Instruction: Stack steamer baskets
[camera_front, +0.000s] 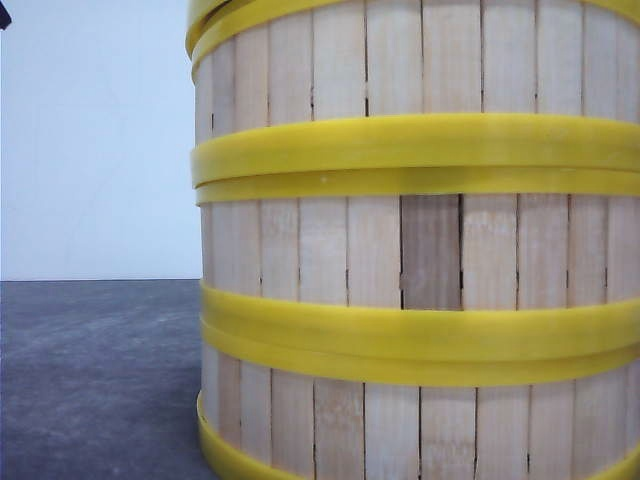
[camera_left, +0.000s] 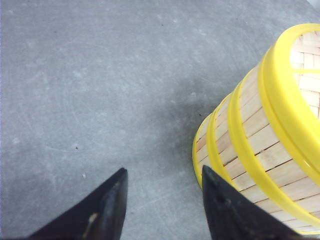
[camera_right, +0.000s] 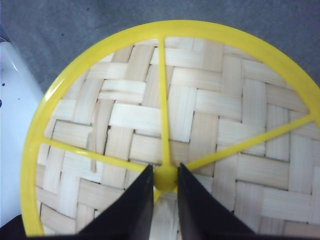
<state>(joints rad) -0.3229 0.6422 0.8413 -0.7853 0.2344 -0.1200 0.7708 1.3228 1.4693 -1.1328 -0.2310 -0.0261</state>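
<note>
Already stacked, yet a snagged knob could topple it

The tall stack of round steamer baskets (camera_front: 420, 250), pale wooden slats banded by yellow plastic rims, stands on the grey table (camera_front: 100, 380). The right gripper (camera_right: 165, 177) pinches narrowly around the woven lid's yellow hub knob (camera_right: 165, 178); lifting without letting go could drag the lid off or tip the stack. The left gripper (camera_left: 165, 187) hovers spread wide and empty high beside the stack's top.

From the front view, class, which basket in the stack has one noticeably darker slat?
The middle basket: one brown slat stands among its pale ones, while the top basket and bottom basket show pale slats only.

basket stack (camera_front: 420, 250) blocks right, open table (camera_front: 95, 380) left
</note>
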